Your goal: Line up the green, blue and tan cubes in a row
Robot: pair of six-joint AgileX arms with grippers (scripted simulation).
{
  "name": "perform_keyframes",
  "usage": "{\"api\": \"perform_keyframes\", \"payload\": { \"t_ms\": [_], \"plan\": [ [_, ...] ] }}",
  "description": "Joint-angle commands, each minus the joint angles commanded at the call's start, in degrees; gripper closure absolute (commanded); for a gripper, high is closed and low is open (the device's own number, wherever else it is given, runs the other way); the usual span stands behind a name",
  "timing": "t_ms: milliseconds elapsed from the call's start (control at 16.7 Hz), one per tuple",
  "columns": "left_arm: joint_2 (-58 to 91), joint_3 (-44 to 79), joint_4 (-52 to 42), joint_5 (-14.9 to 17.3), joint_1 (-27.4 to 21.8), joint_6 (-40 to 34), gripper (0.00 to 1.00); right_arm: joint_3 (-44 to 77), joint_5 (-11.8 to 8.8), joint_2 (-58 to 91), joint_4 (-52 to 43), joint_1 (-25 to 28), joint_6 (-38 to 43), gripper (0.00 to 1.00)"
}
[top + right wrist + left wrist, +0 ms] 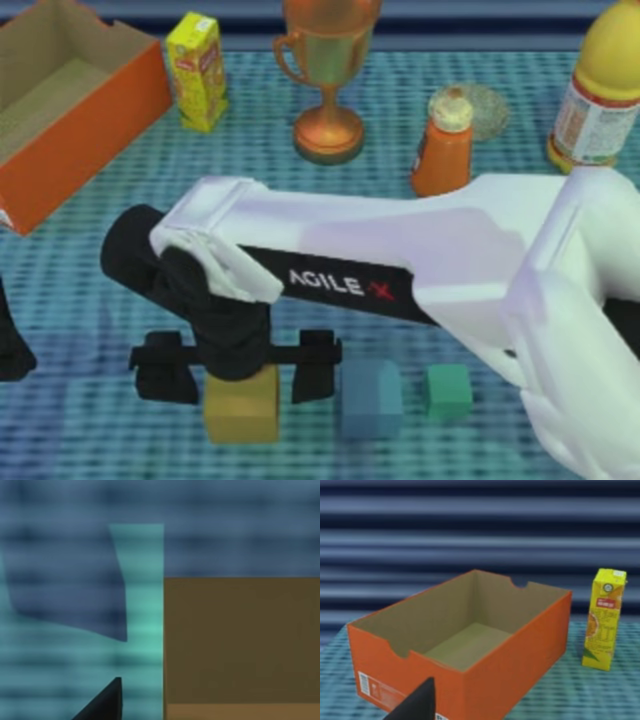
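Note:
Near the table's front edge, the tan cube, the larger light-blue cube and the small green cube sit side by side, left to right. My right arm reaches across from the right. Its gripper hangs over the tan cube's far side, open wide, one finger on each side of the cube. In the right wrist view the tan cube fills one side, apart from the one dark fingertip that shows. My left gripper is parked at the left edge, open and holding nothing.
An open orange cardboard box stands at the back left, with a yellow juice carton beside it. A bronze trophy, an orange bottle and a yellow bottle line the back.

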Motion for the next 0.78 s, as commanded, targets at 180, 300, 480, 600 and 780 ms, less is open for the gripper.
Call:
{"api": "perform_keyframes", "payload": {
  "t_ms": [180, 300, 480, 600, 780],
  "plan": [
    [0.0, 0.0, 0.0, 0.0, 0.0, 0.0, 0.00, 0.0, 0.0, 0.0, 0.0, -0.1, 0.0, 0.00],
    [0.0, 0.0, 0.0, 0.0, 0.0, 0.0, 0.00, 1.0, 0.0, -0.2, -1.0, -0.1, 0.1, 0.00],
    [0.0, 0.0, 0.0, 0.0, 0.0, 0.0, 0.00, 5.7, 0.0, -1.0, -6.9, 0.3, 0.0, 0.00],
    [0.0, 0.0, 0.0, 0.0, 0.0, 0.0, 0.00, 9.3, 0.0, -1.8, -11.5, 0.4, 0.0, 0.00],
    [0.0, 0.0, 0.0, 0.0, 0.0, 0.0, 0.00, 11.6, 0.0, -2.5, -14.1, 0.5, 0.0, 0.00]
  ]
}}
